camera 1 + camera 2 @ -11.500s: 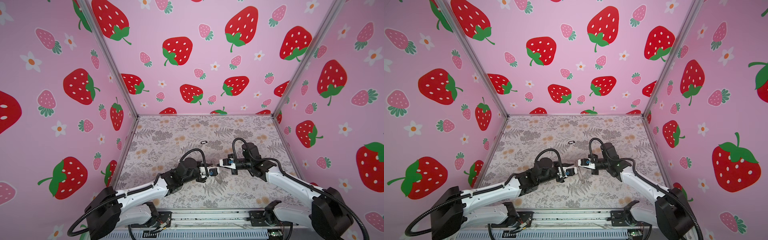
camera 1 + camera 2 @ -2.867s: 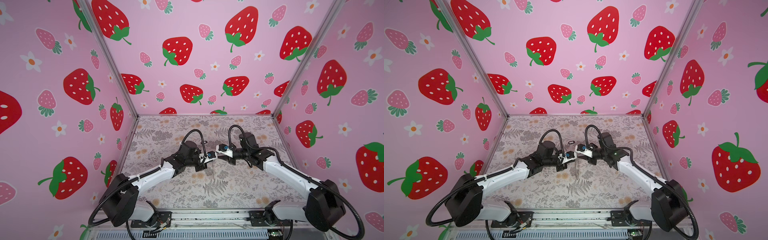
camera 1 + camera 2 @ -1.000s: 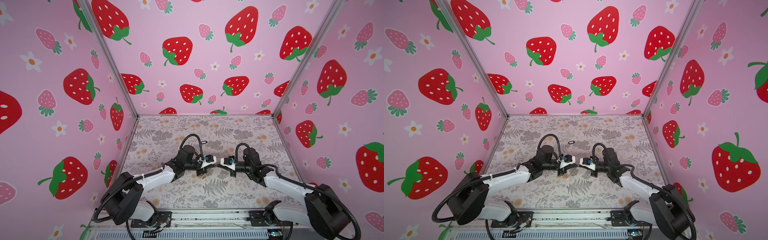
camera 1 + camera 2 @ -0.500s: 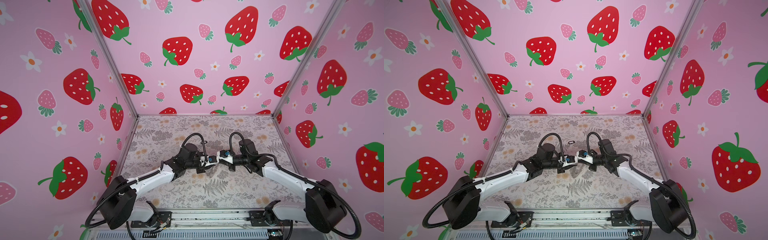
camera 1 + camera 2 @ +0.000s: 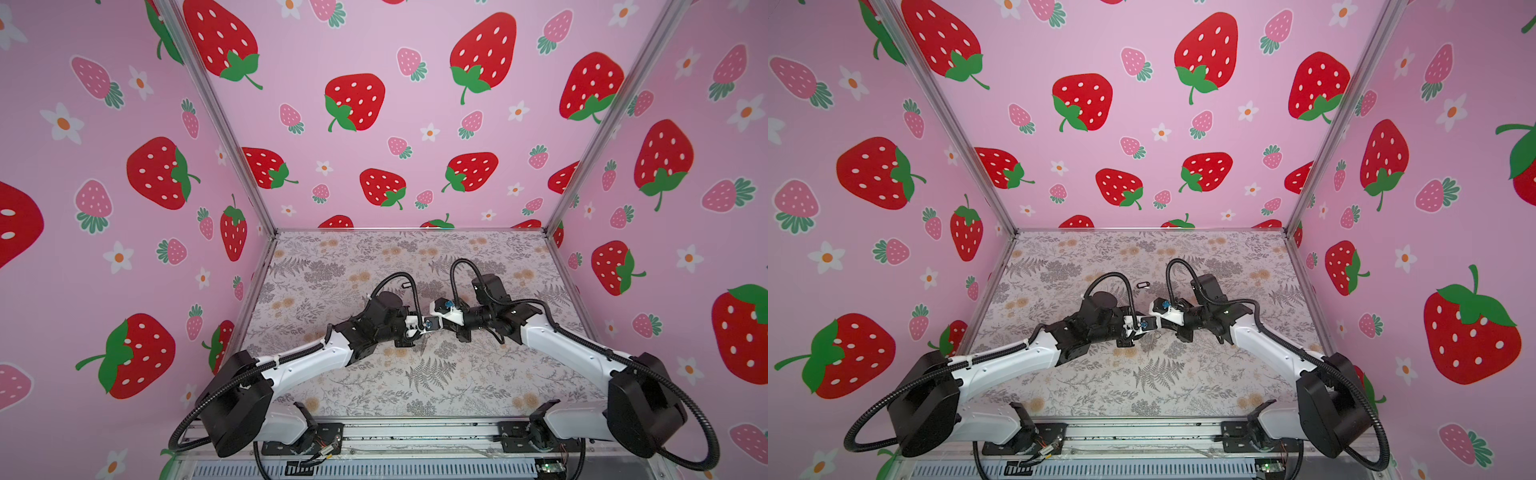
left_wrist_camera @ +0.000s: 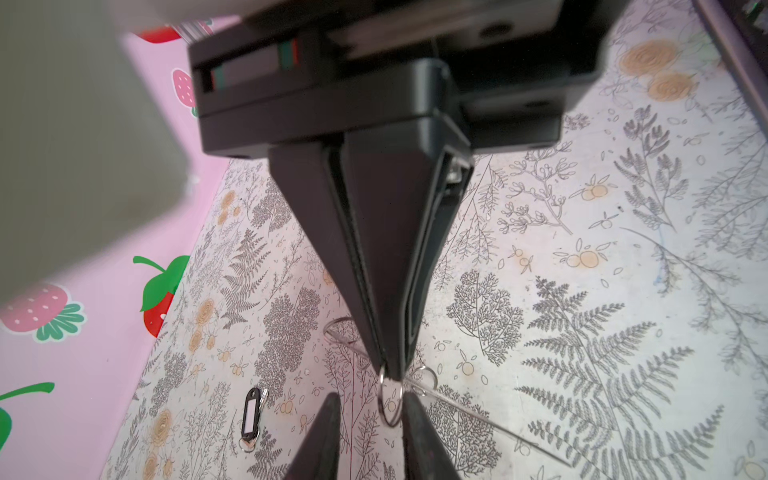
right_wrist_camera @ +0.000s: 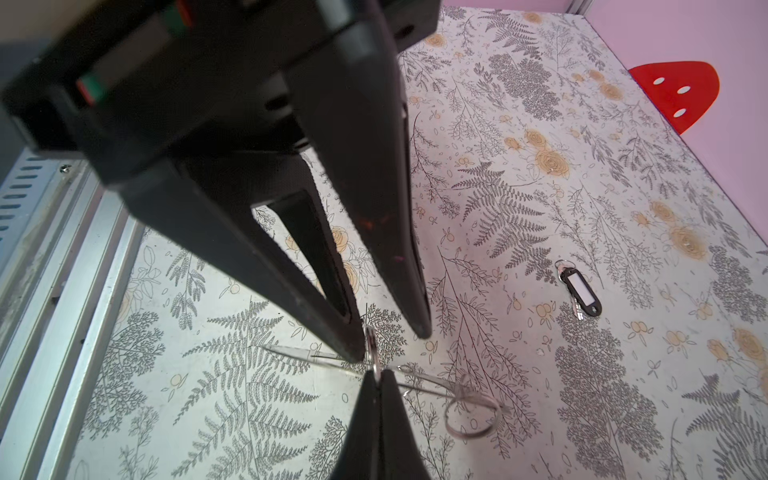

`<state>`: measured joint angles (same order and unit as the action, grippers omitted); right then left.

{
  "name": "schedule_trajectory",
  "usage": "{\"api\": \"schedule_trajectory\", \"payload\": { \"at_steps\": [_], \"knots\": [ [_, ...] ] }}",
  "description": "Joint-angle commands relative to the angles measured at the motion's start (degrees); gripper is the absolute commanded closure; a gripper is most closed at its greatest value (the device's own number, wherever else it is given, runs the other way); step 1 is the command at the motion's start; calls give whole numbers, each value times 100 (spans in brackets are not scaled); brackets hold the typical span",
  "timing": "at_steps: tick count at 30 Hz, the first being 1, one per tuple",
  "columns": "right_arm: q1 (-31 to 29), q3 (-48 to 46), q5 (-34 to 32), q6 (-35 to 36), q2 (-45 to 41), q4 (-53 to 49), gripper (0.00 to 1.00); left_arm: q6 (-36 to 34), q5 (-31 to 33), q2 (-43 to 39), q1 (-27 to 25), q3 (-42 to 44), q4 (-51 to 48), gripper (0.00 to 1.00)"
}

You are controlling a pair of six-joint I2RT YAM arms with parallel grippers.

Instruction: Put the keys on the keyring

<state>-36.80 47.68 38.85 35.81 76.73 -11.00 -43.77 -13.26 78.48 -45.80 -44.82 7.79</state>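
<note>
Right wrist view | right gripper (image 7: 377, 380) jaws pinch thin silvery wire loop (image 7: 372, 353) | left gripper (image 7: 388, 340) jaws apart around it | oval black-rimmed tag (image 7: 582, 289) on counter (image 7: 623, 374)

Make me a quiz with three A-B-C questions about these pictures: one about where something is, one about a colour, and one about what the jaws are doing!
1. Where is the tag?
A. on the table
B. in the left jaws
C. on the wall

2. What colour is its middle?
A. red
B. white
C. green

3. The right gripper has its jaws:
A. wide open
B. shut on the ring
C. hidden

Answers: 1 A, it lies flat on the table; 2 B, a white centre sits inside a black rim; 3 B, the tips pinch the ring.
</note>
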Motion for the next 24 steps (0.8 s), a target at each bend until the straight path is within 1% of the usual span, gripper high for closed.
{"api": "schedule_trajectory", "payload": {
  "at_steps": [1,4,7,11,13,15,17,19,21,23,24],
  "knots": [
    [-64,162,105,80,17,-182,100,-80,192,119,-40,-320,-161,73],
    [-65,210,99,37,-1,-142,100,-45,167,159,-42,-326,-165,73],
    [-77,283,162,-8,22,-142,100,12,118,172,-43,-340,-133,76],
    [-103,351,171,-13,88,-146,100,77,53,227,-56,-369,-160,87],
    [-104,389,152,0,105,-132,99,96,17,247,-56,-395,-246,99],
    [-108,440,116,64,122,-137,92,155,-91,248,-32,-392,-308,100],
    [-100,515,67,240,160,-155,78,362,-304,197,42,-286,-192,100],
    [-11,691,40,511,314,-221,73,733,-609,100,176,-111,32,100],
    [102,1177,100,866,589,-647,70,940,-910,41,278,46,236,100],
    [196,1540,127,872,813,-896,64,1039,-1201,-13,379,137,394,100],
    [208,1614,103,807,844,-962,59,1159,-1304,-26,431,200,617,100]
  ]
}}
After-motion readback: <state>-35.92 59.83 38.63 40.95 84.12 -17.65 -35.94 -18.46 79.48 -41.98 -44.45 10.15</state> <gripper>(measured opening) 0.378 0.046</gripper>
